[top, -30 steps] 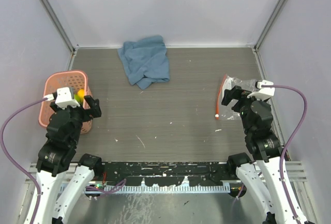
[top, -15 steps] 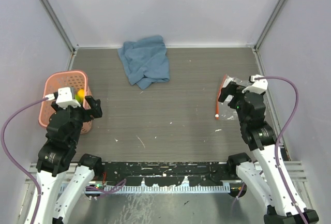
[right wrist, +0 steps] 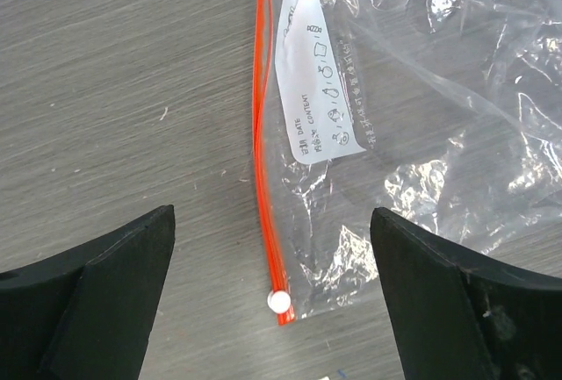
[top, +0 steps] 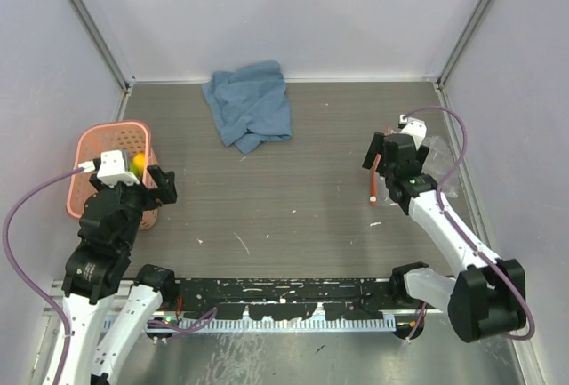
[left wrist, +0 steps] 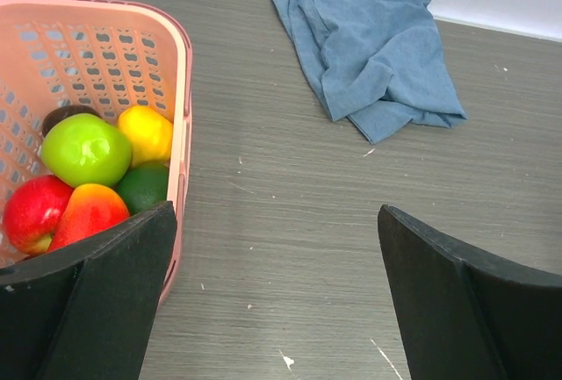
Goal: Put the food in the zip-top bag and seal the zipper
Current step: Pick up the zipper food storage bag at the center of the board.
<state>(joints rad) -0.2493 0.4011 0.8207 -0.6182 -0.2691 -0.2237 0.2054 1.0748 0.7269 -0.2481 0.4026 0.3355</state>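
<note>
Right tool point(right wrist: 272, 213) reached over zip-top bag point(right wrist: 413, 134); left tool point(left wrist: 277, 222) unmoved by food point(left wrist: 88, 147).
Both spread, empty; best pinch one film layer beside zipper point(right wrist: 261, 134) to open the mouth.

The zip-top bag point(right wrist: 413, 152) lies flat on the table point(right wrist: 114, 73); its zipper point(right wrist: 262, 152) sits between the right gripper point(right wrist: 277, 310) fingers, spread wide.

In the top view, the basket point(top: 111, 125) sits at the left of the table point(top: 293, 198), with the food point(left wrist: 85, 149) piled inside it. The cloth point(top: 249, 105) lies at the upper middle, near the back wall point(top: 284, 12). The zip-top bag point(right wrist: 421, 134) lies at the right, well apart from the basket. Its zipper point(right wrist: 263, 134) runs down the bag's left edge. The right gripper point(right wrist: 272, 211) hangs over it.
</note>
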